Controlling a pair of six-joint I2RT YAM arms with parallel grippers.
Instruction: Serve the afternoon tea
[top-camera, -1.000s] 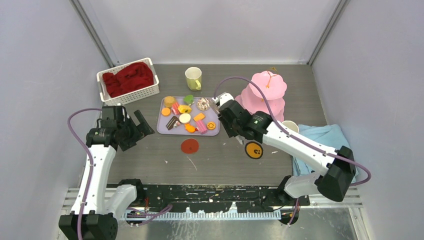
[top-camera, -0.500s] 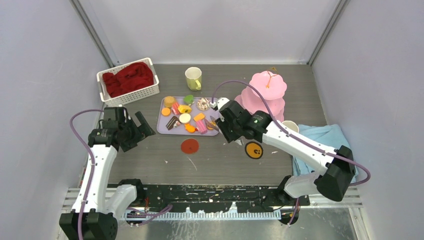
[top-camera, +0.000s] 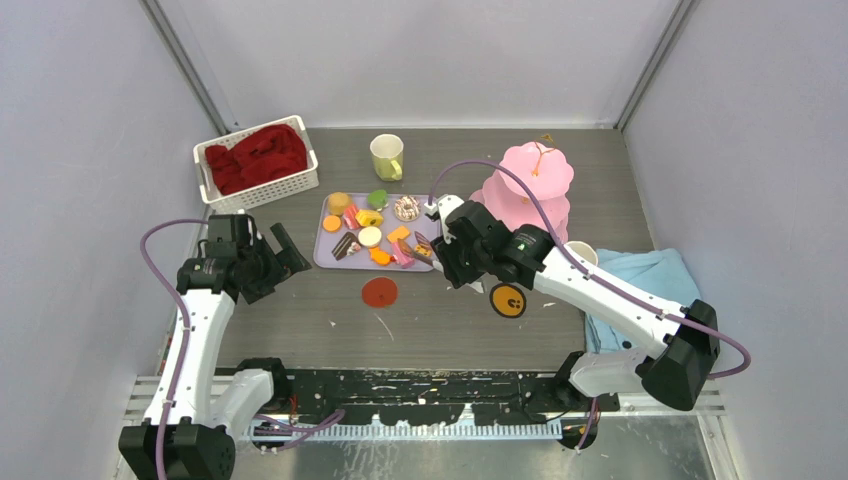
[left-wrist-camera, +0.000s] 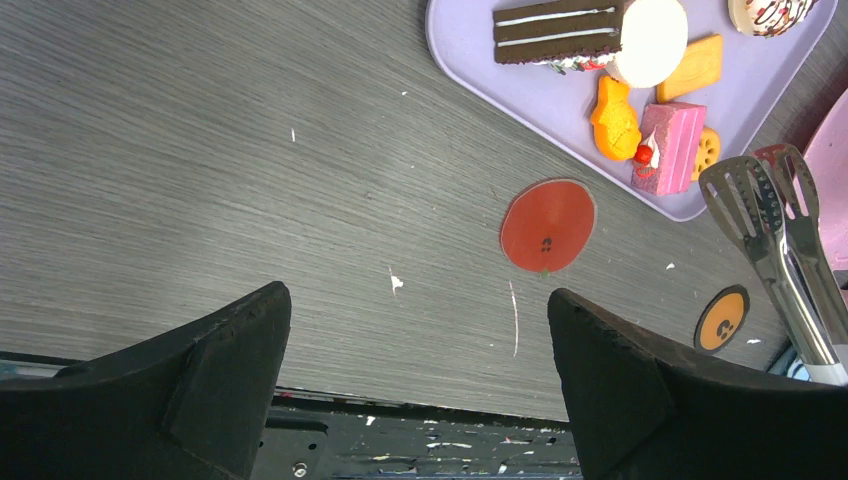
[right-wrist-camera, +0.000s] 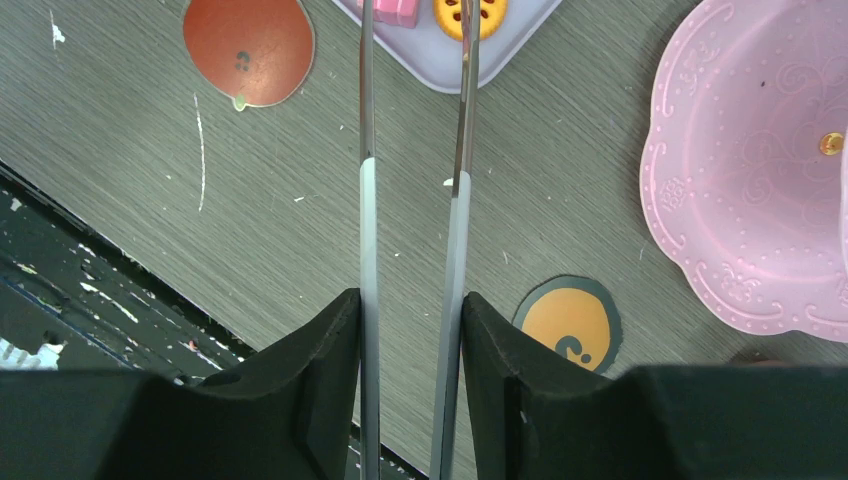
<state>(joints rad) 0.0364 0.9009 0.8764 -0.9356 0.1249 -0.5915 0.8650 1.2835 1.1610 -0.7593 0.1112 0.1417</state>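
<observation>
Tongs (right-wrist-camera: 365, 120) grasped by right hand (right-wrist-camera: 410, 312) reach tray (right-wrist-camera: 440, 68); red coaster (right-wrist-camera: 248, 48), orange coaster (right-wrist-camera: 568, 325) alongside; left hand (left-wrist-camera: 415, 300) released.

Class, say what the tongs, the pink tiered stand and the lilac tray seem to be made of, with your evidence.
Tongs: polished metal, probably steel; bright mirror-like sheen.
Pink tiered stand: likely moulded plastic, slightly glossy; embossed scrolls and dots.
Lilac tray: probably matt plastic; even colour, rounded rim.
</observation>
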